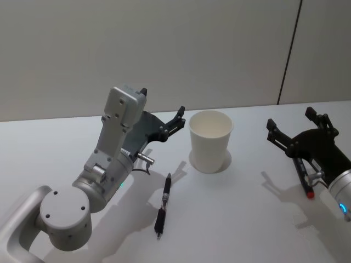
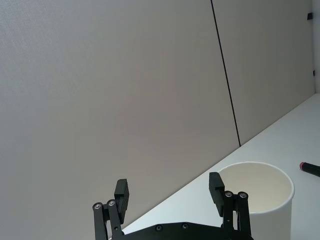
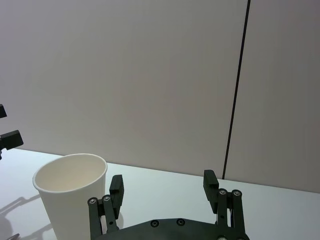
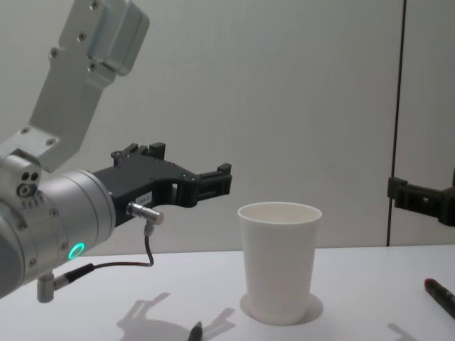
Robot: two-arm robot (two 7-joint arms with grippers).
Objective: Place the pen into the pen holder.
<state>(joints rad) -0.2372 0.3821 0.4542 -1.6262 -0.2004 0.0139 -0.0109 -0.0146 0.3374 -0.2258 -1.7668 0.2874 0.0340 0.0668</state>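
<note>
My left pincer (image 1: 162, 102) is spread wide and empty, up just left of the plain white paper cup (image 1: 210, 141), which stands upright on the white tabletop (image 1: 247, 219). The slim black pen (image 1: 163, 205) lies flat near the cup's base, nearer me. My right pincer (image 1: 290, 119) gapes empty too, right of the cup.

On the white table (image 1: 236, 219), the pen holder (image 1: 210, 140) is stood upright, a black pen (image 1: 163, 205) laid near it, a red-tipped pen (image 1: 307, 188) well apart.
</note>
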